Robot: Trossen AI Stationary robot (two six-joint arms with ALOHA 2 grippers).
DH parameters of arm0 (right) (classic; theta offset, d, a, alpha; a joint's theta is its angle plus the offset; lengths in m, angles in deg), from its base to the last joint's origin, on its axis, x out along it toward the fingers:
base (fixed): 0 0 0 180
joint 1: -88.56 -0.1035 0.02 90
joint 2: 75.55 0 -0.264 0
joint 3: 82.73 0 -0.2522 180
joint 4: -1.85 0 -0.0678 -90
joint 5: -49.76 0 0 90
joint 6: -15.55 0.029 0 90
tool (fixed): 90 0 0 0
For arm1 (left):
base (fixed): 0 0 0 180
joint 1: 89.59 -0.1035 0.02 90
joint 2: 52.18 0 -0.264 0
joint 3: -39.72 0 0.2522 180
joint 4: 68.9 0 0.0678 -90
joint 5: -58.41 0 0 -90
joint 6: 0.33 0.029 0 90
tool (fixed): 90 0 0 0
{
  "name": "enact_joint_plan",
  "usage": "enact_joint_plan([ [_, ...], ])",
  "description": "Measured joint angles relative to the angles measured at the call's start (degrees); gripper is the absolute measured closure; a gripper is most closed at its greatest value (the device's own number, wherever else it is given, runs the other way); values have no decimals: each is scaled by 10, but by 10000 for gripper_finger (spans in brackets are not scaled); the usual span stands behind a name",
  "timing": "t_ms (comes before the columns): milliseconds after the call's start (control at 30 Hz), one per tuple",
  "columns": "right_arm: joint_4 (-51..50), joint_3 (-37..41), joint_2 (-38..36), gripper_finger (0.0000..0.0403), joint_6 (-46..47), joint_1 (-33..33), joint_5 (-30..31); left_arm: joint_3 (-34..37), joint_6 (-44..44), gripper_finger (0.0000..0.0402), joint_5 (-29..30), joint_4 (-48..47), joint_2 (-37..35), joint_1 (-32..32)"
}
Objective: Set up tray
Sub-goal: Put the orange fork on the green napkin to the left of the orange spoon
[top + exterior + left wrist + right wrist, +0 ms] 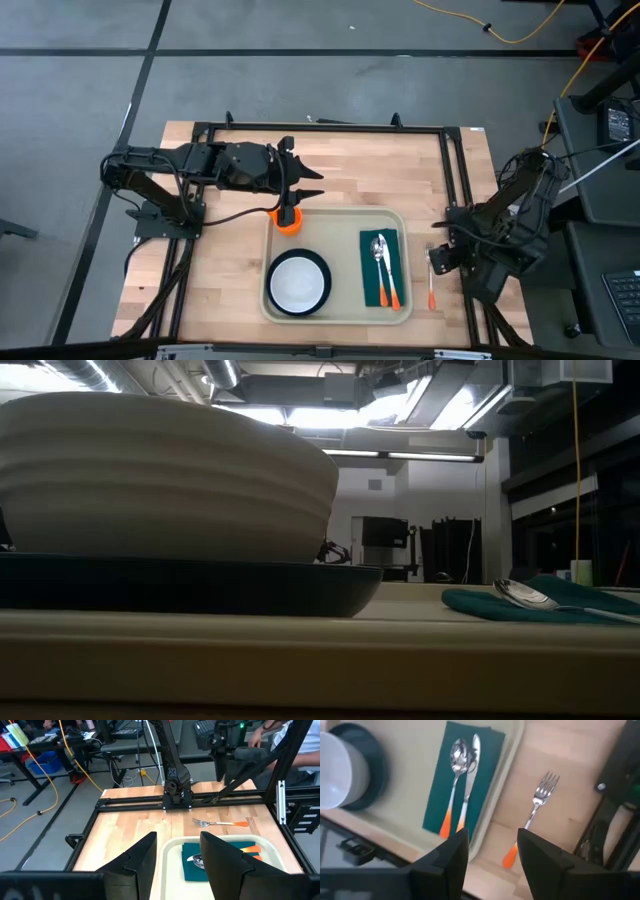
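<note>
— Cream plastic, the tray (340, 215): where does it sit?
— On the wooden desk (220, 265), holding a teal plate (298, 285) with a white bowl (296, 282), plus a green napkin (380, 268) bearing a spoon (379, 255) and a knife (389, 272).
— And the fork (431, 280)?
— Just beside the tray, on the desk.
— Left end effector (292, 205)?
— At the tray's far corner, hovering empty above an orange cup (288, 221).
— Right end effector (490, 845)?
— Above the fork, fingers apart, empty.
</note>
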Motion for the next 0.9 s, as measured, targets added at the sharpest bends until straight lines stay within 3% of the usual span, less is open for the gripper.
enact_joint_plan([
  [200,53,31,1,230,1,-22,-55,0,0,256,1,3,0,-1],
  [600,383,310,-21,231,27,7,-154,0,-32,256,-15,8,0,-1],
  [900,394,385,-21,231,32,63,-195,0,-60,256,-19,8,0,-1],
])
